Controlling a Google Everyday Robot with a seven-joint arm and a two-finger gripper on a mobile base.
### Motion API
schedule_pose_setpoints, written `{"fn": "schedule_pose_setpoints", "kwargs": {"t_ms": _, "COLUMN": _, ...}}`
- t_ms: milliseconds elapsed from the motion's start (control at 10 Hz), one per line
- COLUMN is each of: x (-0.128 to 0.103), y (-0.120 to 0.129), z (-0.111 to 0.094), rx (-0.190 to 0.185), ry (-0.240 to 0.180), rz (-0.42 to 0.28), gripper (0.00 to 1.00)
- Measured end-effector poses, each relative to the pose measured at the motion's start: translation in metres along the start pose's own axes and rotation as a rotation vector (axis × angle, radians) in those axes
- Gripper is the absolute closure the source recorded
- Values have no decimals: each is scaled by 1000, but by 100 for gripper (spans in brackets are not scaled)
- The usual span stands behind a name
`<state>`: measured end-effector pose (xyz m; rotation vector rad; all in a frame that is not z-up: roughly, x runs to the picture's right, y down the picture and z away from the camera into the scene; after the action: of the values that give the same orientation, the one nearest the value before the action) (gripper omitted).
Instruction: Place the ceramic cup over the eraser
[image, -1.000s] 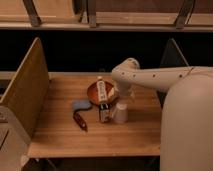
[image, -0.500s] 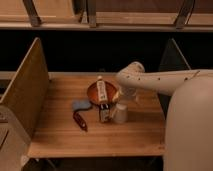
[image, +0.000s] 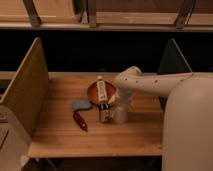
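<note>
The white ceramic cup (image: 120, 115) stands on the wooden table (image: 60, 137), right of centre. The eraser (image: 104, 114), a small dark block with a pale patch, stands just left of the cup, close beside it. My white arm reaches in from the right and bends down over the cup. The gripper (image: 120, 104) is at the cup's top, against or around it. Its grip on the cup does not show.
An orange-brown bowl (image: 94, 93) sits behind the eraser with a pale elongated thing (image: 101, 90) across it. A blue-grey pad (image: 81, 104) and a dark red elongated thing (image: 80, 120) lie to the left. Upright panels stand on the left (image: 27, 90) and right (image: 172, 57).
The arm's bend has shifted slightly to the right and down. The cup and the eraser stay where they were.
</note>
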<state>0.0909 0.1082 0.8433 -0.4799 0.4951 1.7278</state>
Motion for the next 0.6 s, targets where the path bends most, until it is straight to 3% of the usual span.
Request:
{"fn": "schedule_pose_setpoints", "kwargs": {"t_ms": 200, "x": 5, "y": 2, "z": 5, "rx": -15, "ry": 13, "rz": 0, "gripper": 28}}
{"fn": "schedule_pose_setpoints", "kwargs": {"t_ms": 600, "x": 5, "y": -16, "z": -2, "rx": 1, "ry": -3, "rz": 36, "gripper": 70}}
